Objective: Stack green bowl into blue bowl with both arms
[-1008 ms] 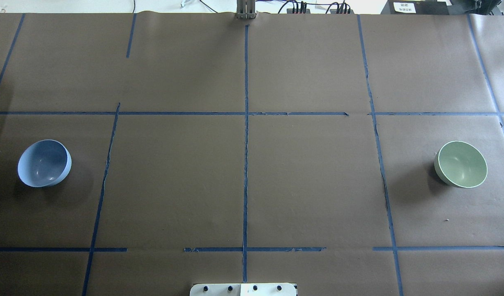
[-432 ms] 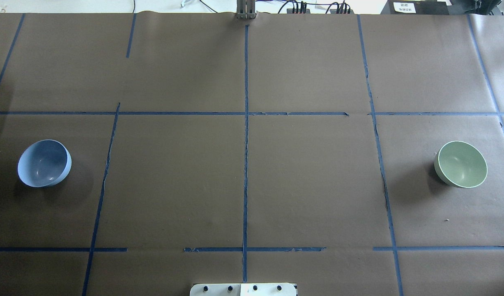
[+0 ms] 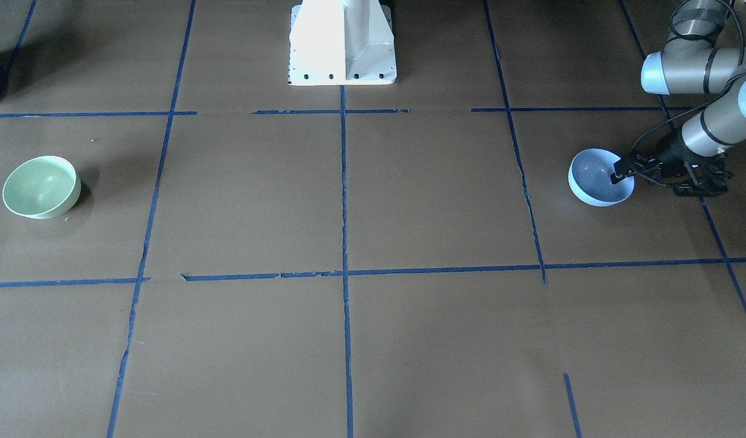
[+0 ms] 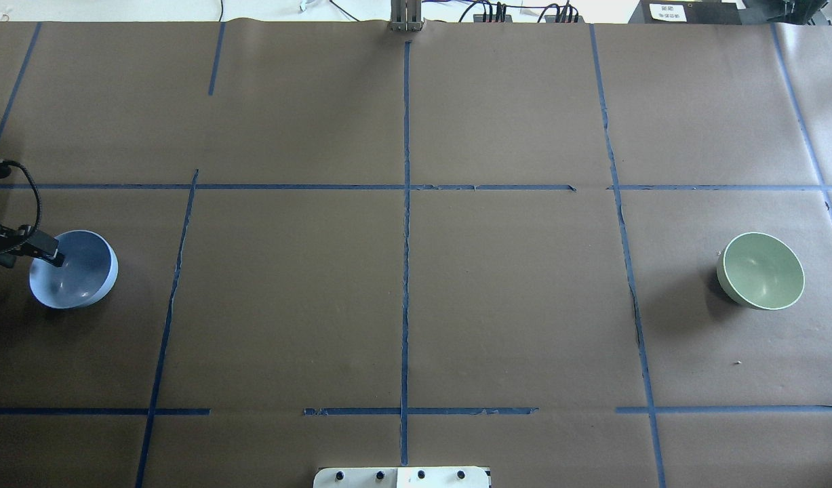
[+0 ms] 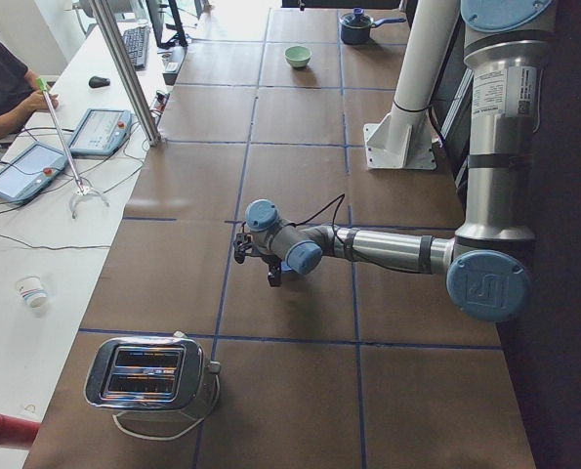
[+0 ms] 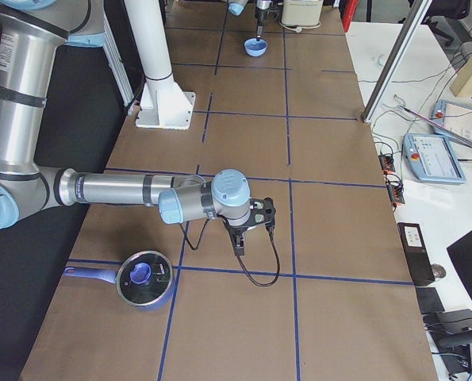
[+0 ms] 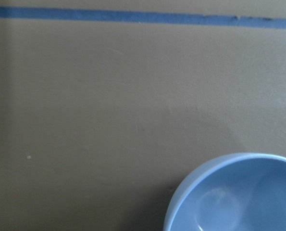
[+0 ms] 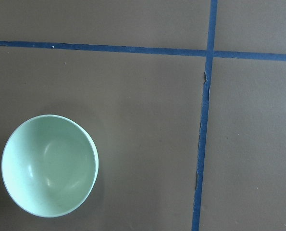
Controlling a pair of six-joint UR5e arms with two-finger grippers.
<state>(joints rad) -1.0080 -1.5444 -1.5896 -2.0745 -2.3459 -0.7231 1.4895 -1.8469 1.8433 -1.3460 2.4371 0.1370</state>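
Note:
The blue bowl stands upright at the table's left, also in the front view and the left wrist view. My left gripper points down and looks open, with one finger over the bowl's outer rim. The green bowl stands upright at the far right, also in the front view and the right wrist view. My right gripper hangs above the table near it and shows in the right side view. It is open.
The white pedestal base stands mid-table at my side. A lidded blue pot sits near the right arm. A toaster sits beyond the left arm. Blue tape lines cross the brown table cover.
My left gripper has come into the overhead view from the left edge and reached the blue bowl's rim. Neither bowl has moved.

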